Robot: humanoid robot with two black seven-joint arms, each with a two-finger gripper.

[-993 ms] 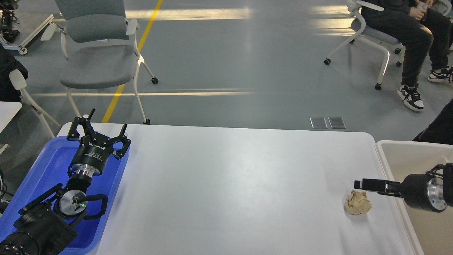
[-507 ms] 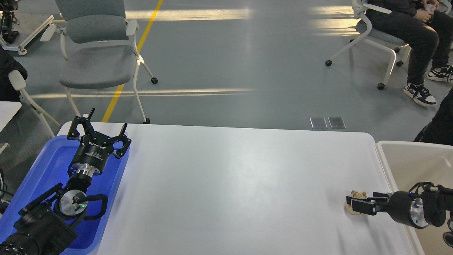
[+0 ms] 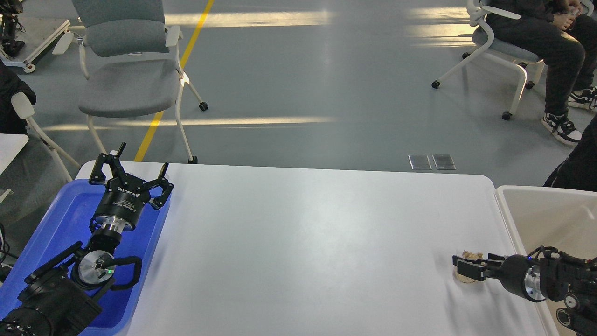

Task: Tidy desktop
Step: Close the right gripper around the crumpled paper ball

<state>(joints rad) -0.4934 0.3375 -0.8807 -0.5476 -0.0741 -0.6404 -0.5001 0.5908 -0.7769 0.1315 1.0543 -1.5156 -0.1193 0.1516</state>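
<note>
Head view: right end effector (image 3: 468,269) is over the crumpled paper (image 3: 466,277) near the desk (image 3: 303,242) right edge, grip unclear; left end effector (image 3: 133,179) spread apart.

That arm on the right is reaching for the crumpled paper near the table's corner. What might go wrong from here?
The right tool is over the paper ball, mostly hiding it. Whether it has a firm hold cannot be told, so the ball might slip out. Light paper may also roll across the desktop instead of reaching the beige bin.
</note>
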